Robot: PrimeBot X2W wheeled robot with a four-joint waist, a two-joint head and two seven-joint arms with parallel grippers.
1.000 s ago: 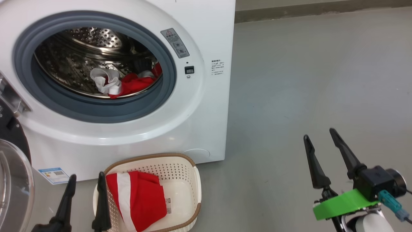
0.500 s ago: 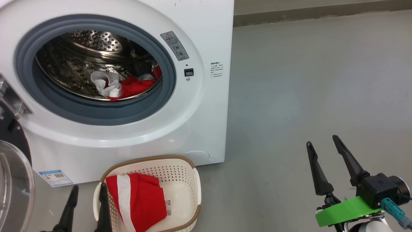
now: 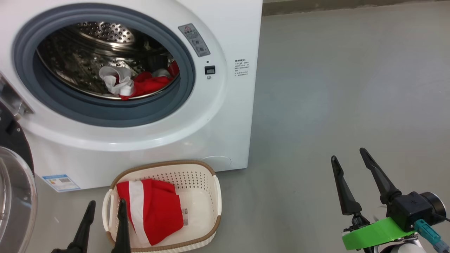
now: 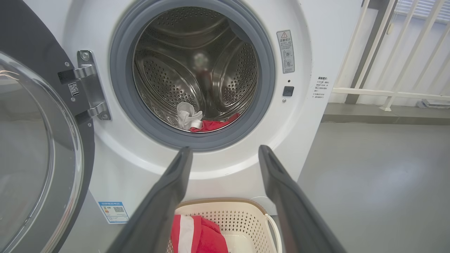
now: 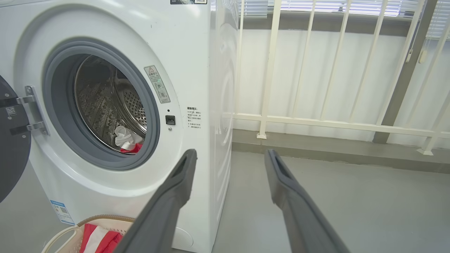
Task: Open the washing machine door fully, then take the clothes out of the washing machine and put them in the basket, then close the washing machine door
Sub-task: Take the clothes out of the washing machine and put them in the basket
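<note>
Head view: washing machine is a glossy white box. The washing machine door is swung open at the far left edge, bulged clear glass in a black rim. A grey rubber gasket rings the perforated steel drum. The clothes, thin crumpled red-and-white fabric, lie at the drum's front bottom. The basket, cream perforated plastic with a brown woven-look rim, sits on the grey floor just in front of the machine. A folded red garment with a white stripe lies in its left half. Left pincer is low left, spread and empty, one finger overlapping the basket's left rim. Right pincer is low right over bare floor, spread and empty, with a green bracket at the wrist. Left wrist view: fingers wide apart below the drum opening, and a metal hinge carries the door. Right wrist view: fingers apart with nothing between, and a white railing stands beyond the machine's side.
</note>
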